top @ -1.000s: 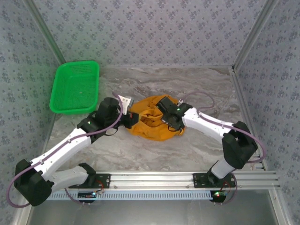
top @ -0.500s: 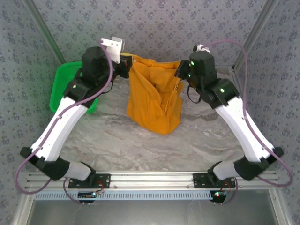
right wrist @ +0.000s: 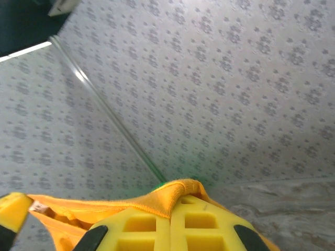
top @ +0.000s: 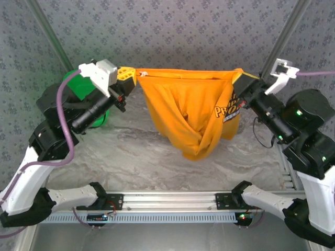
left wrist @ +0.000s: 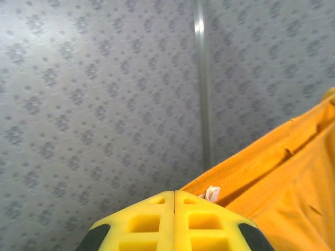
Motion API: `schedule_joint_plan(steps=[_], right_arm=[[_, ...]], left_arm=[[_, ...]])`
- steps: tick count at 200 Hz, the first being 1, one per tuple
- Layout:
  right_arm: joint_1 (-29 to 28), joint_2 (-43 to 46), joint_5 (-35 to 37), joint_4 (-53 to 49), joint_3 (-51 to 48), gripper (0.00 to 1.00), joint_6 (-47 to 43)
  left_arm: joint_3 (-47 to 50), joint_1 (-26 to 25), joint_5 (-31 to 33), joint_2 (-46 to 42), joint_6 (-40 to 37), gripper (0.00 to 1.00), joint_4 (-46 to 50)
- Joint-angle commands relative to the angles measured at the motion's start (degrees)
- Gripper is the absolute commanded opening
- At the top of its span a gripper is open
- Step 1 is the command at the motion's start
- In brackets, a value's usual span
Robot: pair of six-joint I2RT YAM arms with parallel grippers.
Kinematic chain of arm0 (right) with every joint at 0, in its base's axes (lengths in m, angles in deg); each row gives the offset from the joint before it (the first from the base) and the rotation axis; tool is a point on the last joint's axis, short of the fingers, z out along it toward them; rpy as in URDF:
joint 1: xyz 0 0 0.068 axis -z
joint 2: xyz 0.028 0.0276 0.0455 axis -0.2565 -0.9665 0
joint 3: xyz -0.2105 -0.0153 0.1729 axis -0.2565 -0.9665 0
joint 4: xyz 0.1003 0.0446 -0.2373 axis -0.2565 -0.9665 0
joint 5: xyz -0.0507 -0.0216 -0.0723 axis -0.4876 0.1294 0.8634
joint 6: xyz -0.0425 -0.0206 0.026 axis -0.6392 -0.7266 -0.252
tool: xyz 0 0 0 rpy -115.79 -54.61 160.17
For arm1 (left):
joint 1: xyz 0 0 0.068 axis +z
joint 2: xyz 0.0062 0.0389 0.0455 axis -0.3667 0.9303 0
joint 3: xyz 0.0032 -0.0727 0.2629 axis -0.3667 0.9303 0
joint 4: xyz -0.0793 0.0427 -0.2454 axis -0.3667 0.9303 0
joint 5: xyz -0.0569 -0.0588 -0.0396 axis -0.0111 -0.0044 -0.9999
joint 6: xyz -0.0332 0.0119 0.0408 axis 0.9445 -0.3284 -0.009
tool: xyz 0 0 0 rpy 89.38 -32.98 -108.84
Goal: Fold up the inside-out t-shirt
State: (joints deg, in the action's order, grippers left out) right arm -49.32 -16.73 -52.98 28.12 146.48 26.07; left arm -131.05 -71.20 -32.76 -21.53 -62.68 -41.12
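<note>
The orange-yellow inside-out t-shirt (top: 191, 112) hangs in the air above the table, stretched between both arms. Its top hem runs taut from left to right, and a dark printed graphic (top: 229, 109) shows on its right side. My left gripper (top: 129, 73) is shut on the shirt's upper left corner, where a small white tag (left wrist: 212, 194) sticks out beside the yellow fingers (left wrist: 157, 222). At the upper right corner my right gripper (top: 239, 78) is shut on the hem, and the cloth (right wrist: 172, 196) drapes over its yellow fingers (right wrist: 201, 222). The shirt's lower part hangs bunched to a point (top: 194, 152).
A green mesh basket (top: 84, 89) sits at the back left, partly behind my left arm. The marble table (top: 136, 157) lies below the shirt, ringed by patterned walls and metal posts (top: 285, 36). An aluminium rail (top: 172, 201) runs along the near edge.
Both arms have risen and spread apart, lifting the shirt from a crumpled heap on the table to a taut hanging spread. The printed graphic has come into view.
</note>
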Motion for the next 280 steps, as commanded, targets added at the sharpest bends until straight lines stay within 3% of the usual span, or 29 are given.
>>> schedule_joint_plan(steps=[1,20,33,45,75,111,134,160,188,197,212,223,246,280], right_arm=[[5.30,-6.27,2.81,-5.71,2.45,0.00,-1.34],[15.43,-13.30,-8.48,-5.65,3.80,0.00,-1.17],[23.89,-20.31,-27.76,-1.42,4.78,0.00,2.51],[28.44,-26.51,-36.63,1.54,7.00,0.00,5.93],[29.10,-38.66,-23.10,-5.77,21.48,0.00,0.70],[29.97,-43.46,-17.92,-2.09,30.69,0.00,-2.06],[30.50,-43.96,-15.67,-5.06,37.28,0.00,0.31],[30.04,-39.86,-17.42,-1.98,34.26,0.00,0.84],[26.17,-36.30,-18.42,-3.70,29.74,0.00,-1.64],[23.83,-34.39,-17.58,-4.67,26.29,0.00,-3.26],[19.67,-29.25,-14.58,-5.08,16.14,0.00,-5.40],[17.32,-24.21,-11.40,-3.68,6.31,0.00,-4.86],[15.41,-14.53,-11.14,-0.31,-13.48,0.00,-2.36],[13.93,-5.25,-15.47,-2.28,-32.40,0.00,-0.35]], left_arm=[[-4.22,4.73,7.83,6.65,-0.75,0.00,1.39],[-7.98,9.72,7.17,13.63,-0.86,0.00,2.13],[-12.33,12.72,5.83,19.20,-1.13,0.00,3.89],[-18.29,16.36,2.38,24.46,1.15,0.00,5.84],[-38.03,25.75,-7.55,39.91,7.32,0.00,12.11],[-67.43,27.21,-7.35,54.80,4.98,0.00,19.91],[-69.81,27.10,-7.97,53.39,6.34,0.00,18.94],[-61.38,27.15,-10.60,46.39,6.48,0.00,16.73],[-40.70,26.76,-22.64,35.72,7.74,0.00,14.62],[-31.18,25.86,-25.64,31.55,10.61,0.10,12.27],[-8.21,22.27,-29.23,23.53,14.03,0.41,1.82],[9.18,18.06,-30.07,17.31,13.65,0.52,-9.88],[32.62,10.37,-27.69,11.25,12.62,0.66,-25.39],[39.51,9.00,-25.96,14.77,16.20,0.70,-25.73]])
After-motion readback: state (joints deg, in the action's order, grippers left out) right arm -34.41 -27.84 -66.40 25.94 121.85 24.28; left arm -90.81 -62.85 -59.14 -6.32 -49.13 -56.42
